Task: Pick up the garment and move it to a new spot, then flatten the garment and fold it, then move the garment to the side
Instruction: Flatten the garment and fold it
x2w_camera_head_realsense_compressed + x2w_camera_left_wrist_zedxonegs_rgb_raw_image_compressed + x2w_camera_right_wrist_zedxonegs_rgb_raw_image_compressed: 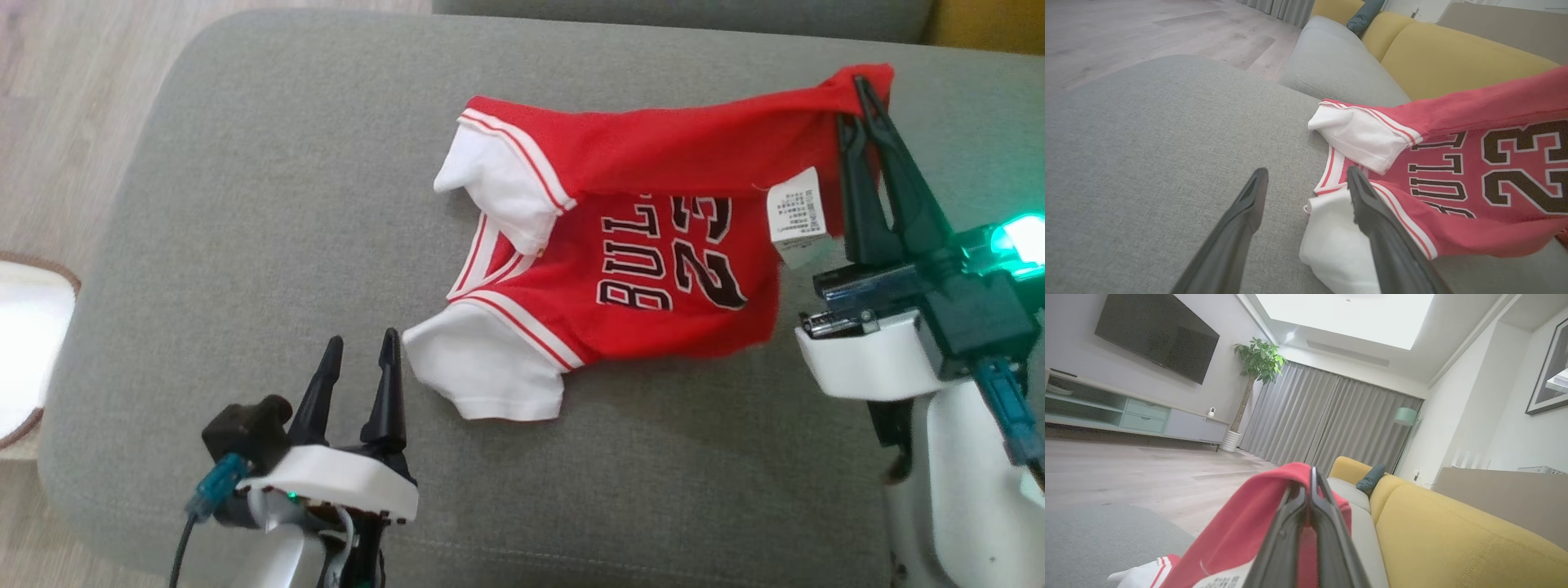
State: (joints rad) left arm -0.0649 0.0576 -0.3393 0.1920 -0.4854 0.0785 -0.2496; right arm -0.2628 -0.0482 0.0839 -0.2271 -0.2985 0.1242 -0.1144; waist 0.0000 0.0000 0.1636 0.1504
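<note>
A broad grey cushion (245, 245) with a coarse woven cover and rounded corners takes up most of the head view, with pale wood-grain floor (65, 98) past its upper left corner. In the left wrist view a mustard-yellow sofa (1453, 57), smooth and plump, runs along the upper right.

The garment (653, 163) lies right of centre on the cushion. It is a small red jersey of thin knit with white short sleeves, red-and-white striped trim, and black block letters and a "23" edged in white. Its upper edge is pulled up into a taut ridge that rises toward the upper right corner, and the rest sags down to the cushion.

The right gripper (853, 102), at the right edge, has its two long dark tapered fingers pinched together on the raised red edge — closed on the cloth. The left gripper (362, 339), lower left, stands with its fingers apart and nothing between them, just beside the lower white sleeve (490, 376).

A white printed care label (796, 214) hangs from the lifted cloth — a small rectangle near the right fingers.
</note>
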